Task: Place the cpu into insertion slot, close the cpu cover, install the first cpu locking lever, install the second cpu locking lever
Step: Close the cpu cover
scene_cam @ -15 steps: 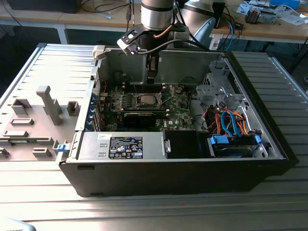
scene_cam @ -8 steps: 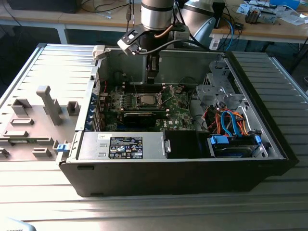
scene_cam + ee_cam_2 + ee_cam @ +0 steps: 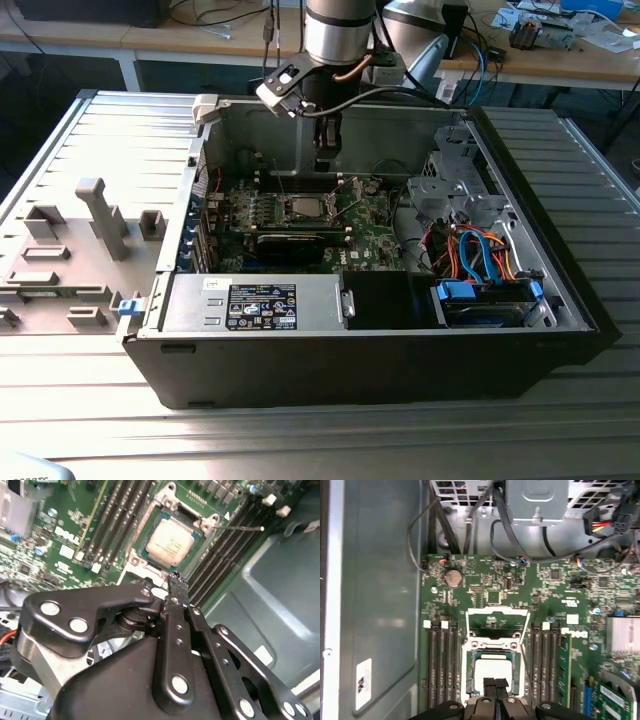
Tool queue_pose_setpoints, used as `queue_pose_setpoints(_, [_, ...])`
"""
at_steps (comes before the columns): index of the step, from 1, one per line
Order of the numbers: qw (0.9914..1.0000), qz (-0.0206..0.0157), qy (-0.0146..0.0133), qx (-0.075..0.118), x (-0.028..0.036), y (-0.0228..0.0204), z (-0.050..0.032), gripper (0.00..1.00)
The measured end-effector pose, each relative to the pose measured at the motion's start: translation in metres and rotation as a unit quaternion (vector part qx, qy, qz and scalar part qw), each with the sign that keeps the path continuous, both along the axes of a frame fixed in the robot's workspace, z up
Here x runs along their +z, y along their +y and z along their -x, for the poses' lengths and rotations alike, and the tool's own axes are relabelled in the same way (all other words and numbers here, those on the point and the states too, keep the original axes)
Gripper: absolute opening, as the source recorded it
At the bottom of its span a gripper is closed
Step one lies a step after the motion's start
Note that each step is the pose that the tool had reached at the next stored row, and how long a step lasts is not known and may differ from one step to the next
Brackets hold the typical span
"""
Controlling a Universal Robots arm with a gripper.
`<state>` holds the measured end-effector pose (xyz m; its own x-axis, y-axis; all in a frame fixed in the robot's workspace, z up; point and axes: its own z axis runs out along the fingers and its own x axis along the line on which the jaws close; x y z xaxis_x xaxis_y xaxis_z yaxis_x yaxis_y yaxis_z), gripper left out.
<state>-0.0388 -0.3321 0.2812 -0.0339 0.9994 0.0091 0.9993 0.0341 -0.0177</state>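
Observation:
The cpu, a square silvery-tan chip, lies flat in the insertion slot in the middle of the green motherboard. The cpu cover, a thin silver frame, stands swung open beyond the socket, with green board showing through its window. A thin wire locking lever sticks out free beside the socket. My gripper hangs just above the socket's edge with its two black fingertips pressed together and nothing between them. In the exterior view the gripper points down into the open computer case over the socket.
Black memory slots flank the socket on both sides. The grey case wall rises close by. A power supply and a drive bay with blue and orange cables sit at the case front. A grey fixture stands outside the case.

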Motion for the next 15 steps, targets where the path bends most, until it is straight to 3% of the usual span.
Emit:
queue_pose_setpoints(4, [1.00000, 0.0014, 0.0018, 0.000, -0.0003, -0.0006, -0.0054, 0.11])
queue_pose_setpoints(8, [0.99995, 0.0066, 0.0068, 0.000, -0.0009, -0.0017, -0.0181, 0.11])
queue_pose_setpoints(12, [0.99982, 0.0143, 0.0125, 0.000, -0.0025, -0.0019, -0.0329, 0.11])
queue_pose_setpoints(15, [0.99979, 0.0155, 0.0137, 0.001, -0.0034, -0.0020, -0.0379, 0.11])
